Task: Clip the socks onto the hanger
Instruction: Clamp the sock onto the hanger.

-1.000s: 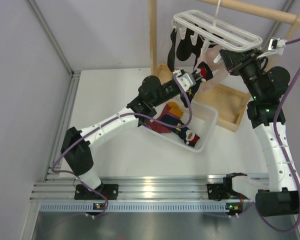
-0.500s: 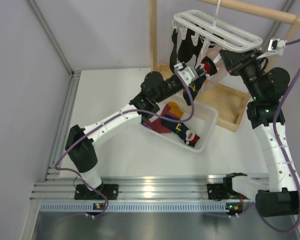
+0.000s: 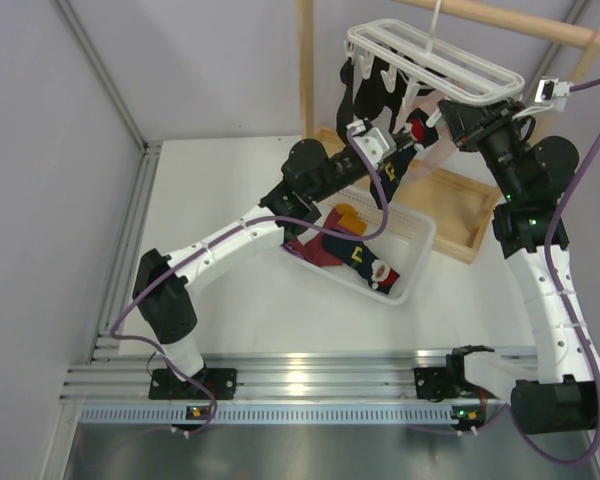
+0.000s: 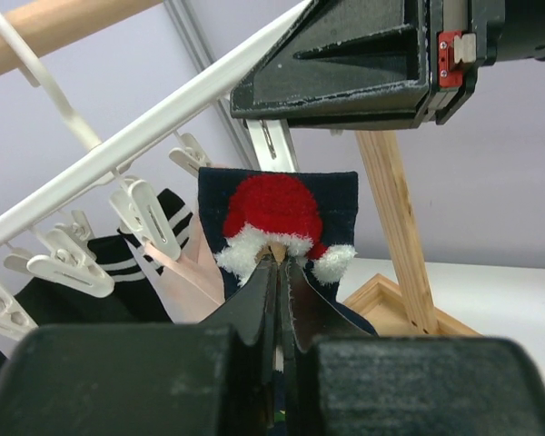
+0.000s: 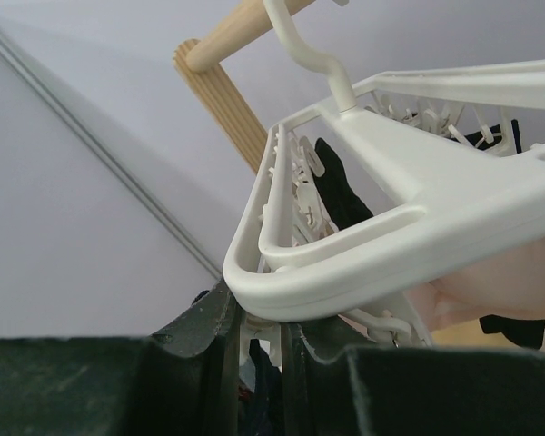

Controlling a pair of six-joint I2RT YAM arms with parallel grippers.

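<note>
My left gripper (image 3: 404,142) is shut on a dark navy sock with a red-white Santa hat (image 3: 416,130) and holds it up just under the near end of the white lattice hanger (image 3: 435,62). In the left wrist view the sock's cuff (image 4: 277,213) stands above my shut fingertips (image 4: 279,259), right below the right gripper's body (image 4: 363,64). My right gripper (image 3: 450,118) is shut on a white peg (image 5: 261,341) under the hanger's corner (image 5: 418,236). More socks (image 3: 345,240) lie in the basket. Black socks (image 3: 365,95) hang clipped.
A white slotted basket (image 3: 412,262) stands under my left arm. A wooden tray (image 3: 465,215) lies behind it. The wooden rack post (image 3: 306,70) rises at the back left. A pale pink garment (image 4: 195,272) and free pegs (image 4: 150,218) hang beside the sock.
My left gripper has lifted the Santa sock up and to the right, closer to the peg held by the right gripper. The right arm has stayed still.
</note>
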